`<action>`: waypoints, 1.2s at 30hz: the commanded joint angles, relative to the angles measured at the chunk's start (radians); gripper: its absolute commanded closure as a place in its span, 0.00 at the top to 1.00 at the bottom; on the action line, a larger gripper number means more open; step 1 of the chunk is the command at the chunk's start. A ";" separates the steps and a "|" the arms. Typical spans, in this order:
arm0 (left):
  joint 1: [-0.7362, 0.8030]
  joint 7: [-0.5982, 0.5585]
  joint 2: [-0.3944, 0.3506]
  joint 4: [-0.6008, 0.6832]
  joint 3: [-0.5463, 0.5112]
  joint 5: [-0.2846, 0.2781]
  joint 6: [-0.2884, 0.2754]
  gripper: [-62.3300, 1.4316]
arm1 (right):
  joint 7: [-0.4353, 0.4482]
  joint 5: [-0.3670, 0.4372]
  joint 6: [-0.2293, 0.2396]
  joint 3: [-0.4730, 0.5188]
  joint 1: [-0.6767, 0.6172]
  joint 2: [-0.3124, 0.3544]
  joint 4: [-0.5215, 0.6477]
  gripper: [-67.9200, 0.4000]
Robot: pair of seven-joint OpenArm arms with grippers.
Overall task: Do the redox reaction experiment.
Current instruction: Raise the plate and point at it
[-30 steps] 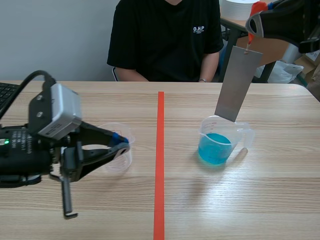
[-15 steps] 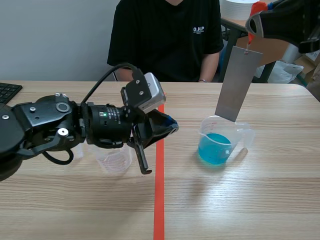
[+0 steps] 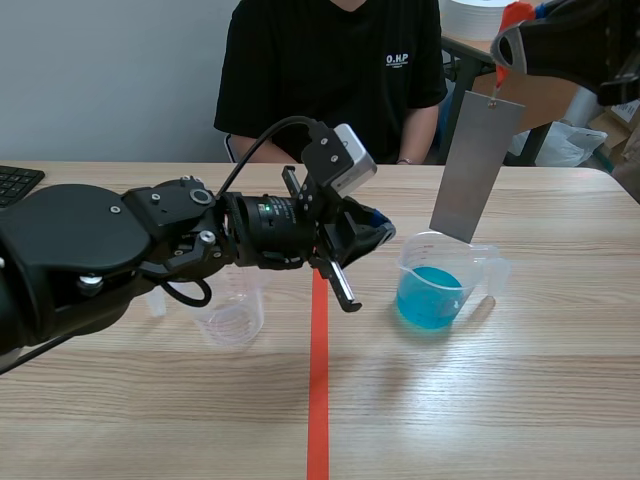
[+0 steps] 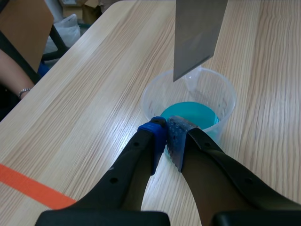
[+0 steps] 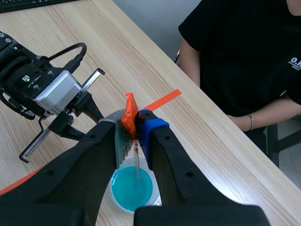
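Note:
A clear beaker (image 3: 440,285) of blue liquid (image 4: 190,113) stands right of the tape line. A grey metal plate (image 3: 476,165) hangs upright over it, its lower edge just above the rim (image 4: 149,96). My right gripper (image 3: 510,42) holds the plate from high up, shut on its orange tab (image 5: 129,114); in the right wrist view the plate (image 5: 137,162) shows edge-on above the beaker (image 5: 133,189). My left gripper (image 3: 376,236) is shut on nothing and points at the beaker's near wall, pads (image 4: 175,137) together just short of it. An empty clear beaker (image 3: 232,315) sits under the left arm.
A person in a black shirt (image 3: 335,75) sits across the table, a forearm (image 4: 14,75) at the far edge. An orange-red tape line (image 3: 318,380) runs down the middle. A keyboard corner (image 3: 15,183) lies at the far left. Bare wood lies in front of both beakers.
My left arm has swung right from the empty beaker across the tape line toward the blue beaker, and its fingers stayed shut. The right arm and plate have not moved.

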 commanded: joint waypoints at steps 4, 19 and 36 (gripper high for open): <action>-0.017 -0.024 0.041 0.001 -0.013 -0.011 -0.001 0.09 | 0.018 0.015 0.007 0.007 0.011 0.018 0.013 0.02; -0.017 -0.017 0.085 -0.008 -0.013 -0.014 0.071 0.09 | 0.017 0.014 0.007 0.007 0.011 0.019 0.013 0.02; -0.014 -0.002 0.085 -0.008 -0.013 -0.014 0.079 0.09 | 0.017 0.014 0.007 0.007 0.011 0.019 0.013 0.02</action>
